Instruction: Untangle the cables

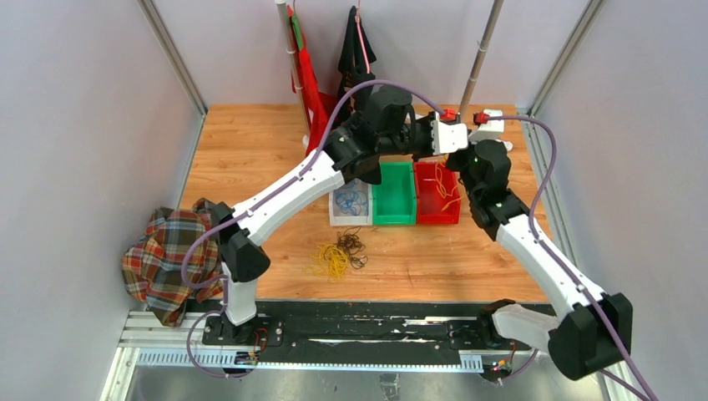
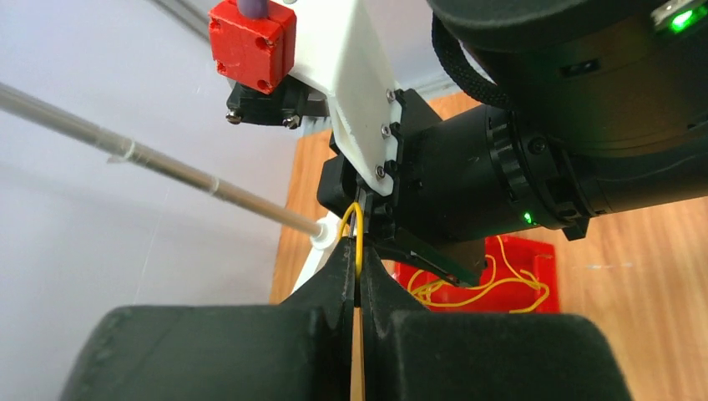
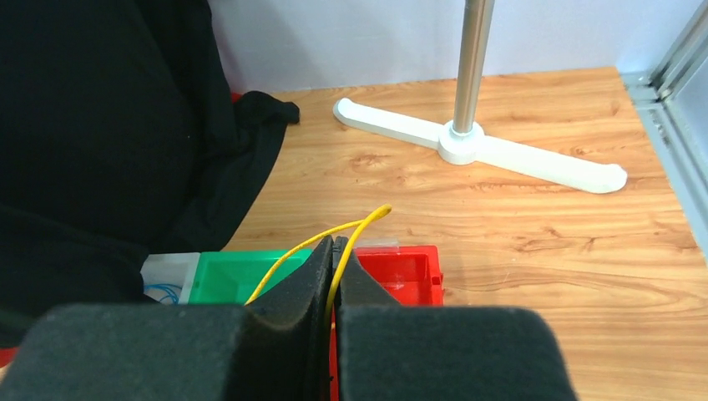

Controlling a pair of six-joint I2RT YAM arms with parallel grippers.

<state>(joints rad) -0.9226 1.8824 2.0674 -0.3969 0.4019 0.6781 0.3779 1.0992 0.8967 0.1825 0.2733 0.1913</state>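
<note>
My left gripper [image 1: 461, 140] and right gripper [image 1: 473, 144] meet tip to tip above the red bin [image 1: 427, 219]. In the left wrist view the left gripper [image 2: 358, 266] is shut on a thin yellow cable [image 2: 357, 238] that loops up to the right gripper's fingers. In the right wrist view the right gripper [image 3: 336, 253] is shut on the same yellow cable [image 3: 364, 220], which loops out past the tips and folds back. More yellow cable [image 1: 447, 194] lies in the red bin [image 2: 544, 255]. A tangle of yellow and dark cables [image 1: 339, 253] lies on the table. Blue cables [image 1: 350, 200] lie in the white bin [image 1: 334, 219].
A green bin [image 1: 394, 219] stands between the white and red bins. A stand with a metal pole [image 3: 467, 67] and white feet is behind the bins. Red and black cloths [image 1: 355, 50] hang at the back. A plaid cloth [image 1: 163, 255] lies at the left edge.
</note>
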